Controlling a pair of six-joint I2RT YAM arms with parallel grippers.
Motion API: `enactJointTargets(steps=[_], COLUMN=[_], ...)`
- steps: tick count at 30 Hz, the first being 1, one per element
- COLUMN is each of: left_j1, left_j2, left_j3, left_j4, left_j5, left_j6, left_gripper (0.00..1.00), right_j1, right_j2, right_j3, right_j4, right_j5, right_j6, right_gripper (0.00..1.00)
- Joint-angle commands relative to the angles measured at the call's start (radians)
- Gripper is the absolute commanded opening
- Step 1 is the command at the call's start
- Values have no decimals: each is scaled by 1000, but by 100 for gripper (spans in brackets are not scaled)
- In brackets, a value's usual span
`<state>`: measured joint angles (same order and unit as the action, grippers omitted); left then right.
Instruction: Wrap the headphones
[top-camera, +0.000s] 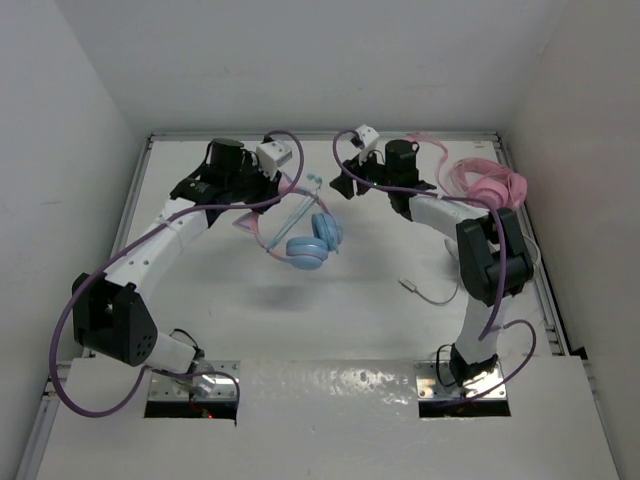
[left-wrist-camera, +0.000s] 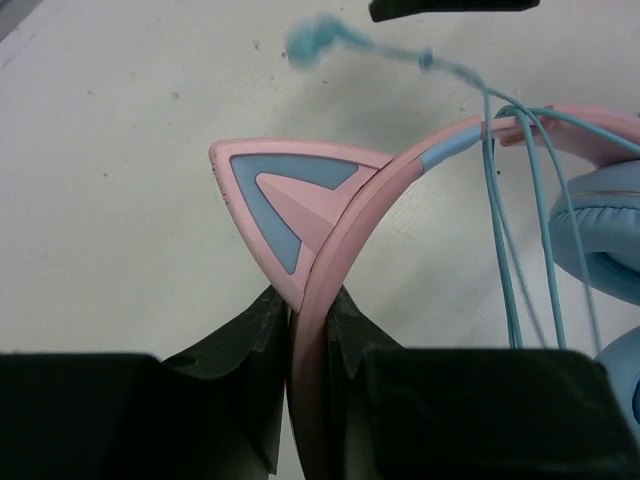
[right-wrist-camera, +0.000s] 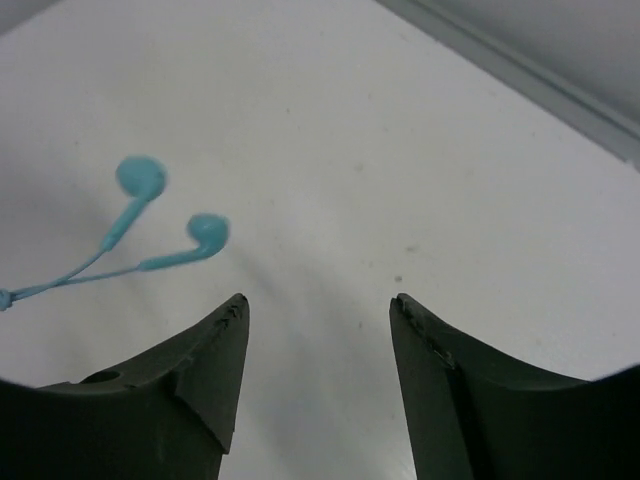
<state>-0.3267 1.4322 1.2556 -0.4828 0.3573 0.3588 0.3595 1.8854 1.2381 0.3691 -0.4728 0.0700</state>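
The headphones hang in the air from my left gripper (top-camera: 287, 187): light blue ear cups (top-camera: 314, 241) on a thin pink cat-ear headband (top-camera: 262, 228). In the left wrist view my left gripper (left-wrist-camera: 305, 295) is shut on the headband (left-wrist-camera: 345, 215) just below a cat ear (left-wrist-camera: 275, 195). Thin blue cable strands (left-wrist-camera: 497, 200) loop over the band beside an ear cup (left-wrist-camera: 600, 240). The cable's end carries two teal earbud-like tips (right-wrist-camera: 205, 234), to the left of and ahead of my right gripper (right-wrist-camera: 318, 300). My right gripper (top-camera: 342, 180) is open and empty, just right of the cable end (top-camera: 314, 181).
All-pink headphones (top-camera: 488, 184) lie at the back right beside the right arm. A thin loose cable (top-camera: 428, 291) lies on the table near the right arm's base. Raised table edges (top-camera: 520, 190) run along the back and both sides.
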Motion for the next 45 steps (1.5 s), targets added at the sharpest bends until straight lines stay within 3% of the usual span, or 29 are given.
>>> enactJointTargets(steps=[1, 4, 9, 15, 20, 23, 33, 39, 45], left_j1=[-6, -6, -5, -5, -2, 29, 389, 478, 632], left_j2=[-47, -49, -50, -53, -67, -75, -99, -162, -144], left_j3=[61, 54, 50, 45, -15, -56, -179, -306, -309], left_j4=[36, 47, 65, 99, 148, 173, 248, 320, 303], left_j5=[43, 19, -50, -173, -251, -230, -52, -72, 0], left_j6=[-41, -40, -35, -15, -14, -15, -18, 40, 51], left_gripper=[0, 0, 0, 0, 0, 0, 0, 0, 0], right_j1=[-8, -13, -33, -45, -48, -48, -47, -45, -45], right_j2=[-40, -68, -138, -210, -278, -313, -425, -460, -463], right_j3=[-46, -110, -225, -327, -391, -431, -575, -635, -657], right_j4=[80, 82, 74, 79, 86, 85, 134, 172, 179], right_j5=[-90, -134, -184, -153, -40, -27, -35, -50, -53], right_j6=[-6, -21, -48, -46, -7, -9, 7, 28, 36], right_gripper=[58, 66, 68, 68, 66, 66, 66, 65, 65])
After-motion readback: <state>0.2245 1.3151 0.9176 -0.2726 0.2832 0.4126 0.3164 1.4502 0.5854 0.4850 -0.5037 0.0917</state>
